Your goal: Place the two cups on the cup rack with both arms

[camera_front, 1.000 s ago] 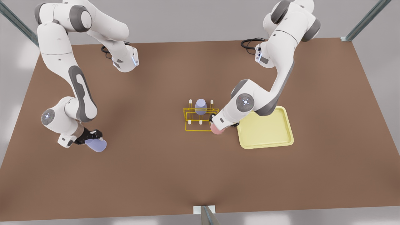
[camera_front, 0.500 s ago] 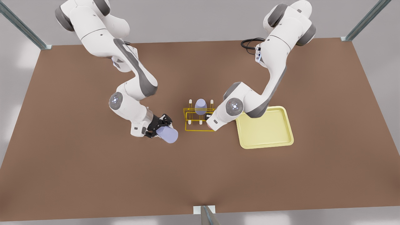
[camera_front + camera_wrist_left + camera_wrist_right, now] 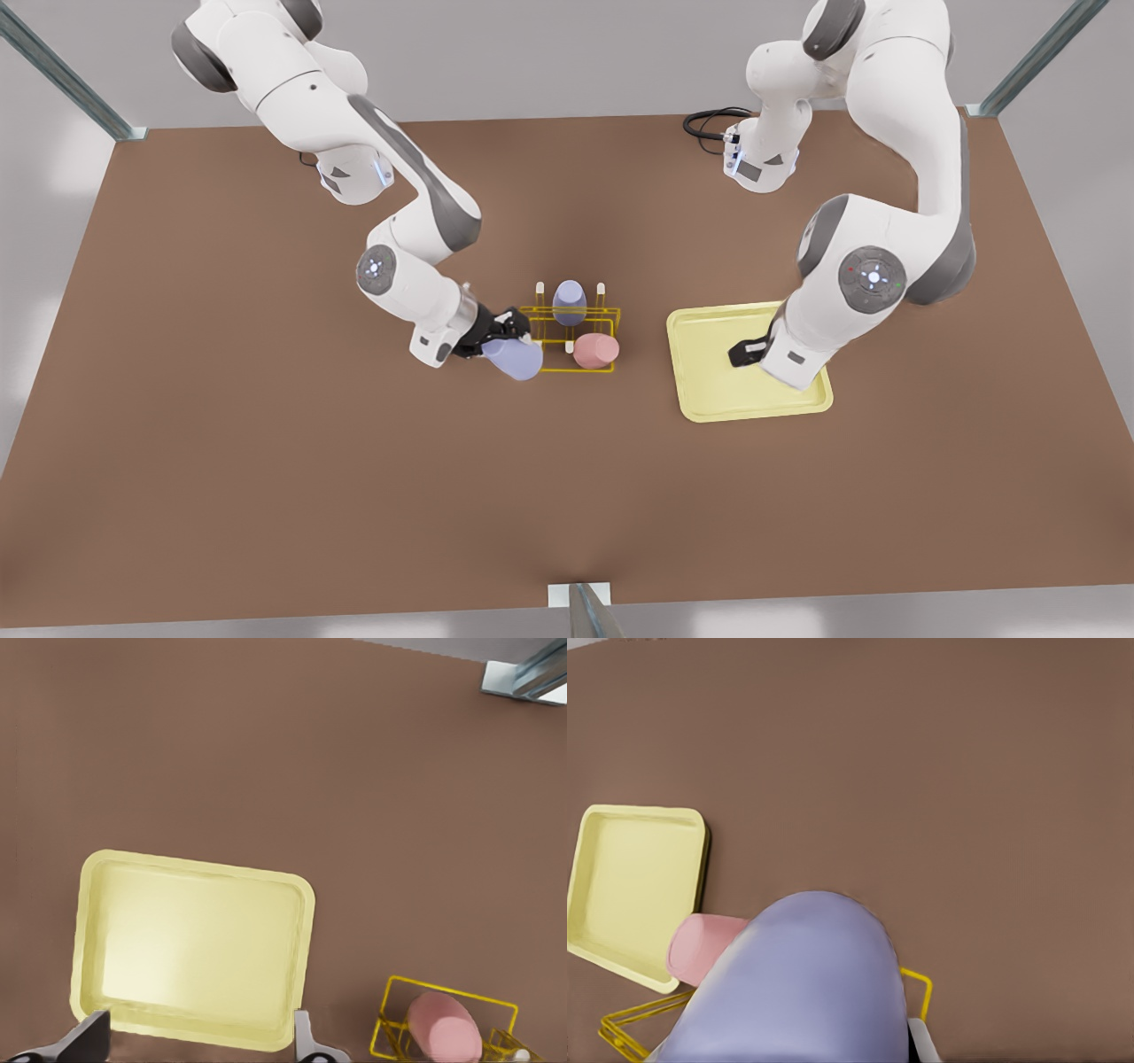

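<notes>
Two white jointed arms with rounded links, grey joint panels and grey stripes along the forearms. Round wrist caps marked with small lit dots; black cables coiled at each base. Black two-finger tool (image 3: pixel 505 335) and (image 3: pixel 740 354) at each end.

A plain brown table (image 3: pixel 266 496) carries everything. Near its middle stands the yellow wire cup rack (image 3: pixel 567 341), and just beside it, toward the front view's right edge, a pale-yellow square tray (image 3: pixel 709 399) lies flat on the surface. At the far edge sit the two white arm bases (image 3: pixel 354 177), with a coil of black cable (image 3: pixel 709 120) next to the one on the front view's right.
</notes>
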{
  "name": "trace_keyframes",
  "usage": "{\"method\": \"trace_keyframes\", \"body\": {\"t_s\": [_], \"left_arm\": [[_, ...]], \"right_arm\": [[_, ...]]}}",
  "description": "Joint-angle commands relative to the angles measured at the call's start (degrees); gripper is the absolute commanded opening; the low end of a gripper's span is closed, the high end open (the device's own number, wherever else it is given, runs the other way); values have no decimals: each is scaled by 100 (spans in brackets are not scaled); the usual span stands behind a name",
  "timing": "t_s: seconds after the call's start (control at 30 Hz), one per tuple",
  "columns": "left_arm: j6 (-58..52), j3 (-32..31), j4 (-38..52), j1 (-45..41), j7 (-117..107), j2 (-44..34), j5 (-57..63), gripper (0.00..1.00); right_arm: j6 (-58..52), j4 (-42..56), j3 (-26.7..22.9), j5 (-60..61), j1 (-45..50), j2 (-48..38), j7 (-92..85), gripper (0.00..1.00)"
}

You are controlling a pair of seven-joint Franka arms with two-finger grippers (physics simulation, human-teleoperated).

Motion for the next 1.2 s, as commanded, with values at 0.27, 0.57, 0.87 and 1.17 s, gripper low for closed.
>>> {"method": "trace_keyframes", "body": {"t_s": [0.27, 0.57, 0.87, 1.17], "left_arm": [[-1408, 199, -348, 61, 2722, -378, 175, 100], [-1487, 199, -356, 53, 2722, -378, 166, 100], [-1487, 199, -365, 44, 2722, -360, 175, 100], [-1478, 182, -356, 26, 2722, -369, 175, 100]], "right_arm": [[-474, 81, 1, -58, 144, 232, 1744, 85], [-465, 213, 1, -76, 223, 478, 1744, 85], [-465, 441, -8, -111, 337, 795, 1797, 100], [-2520, 1723, -1361, -2430, 109, 434, 1753, 100]]}}
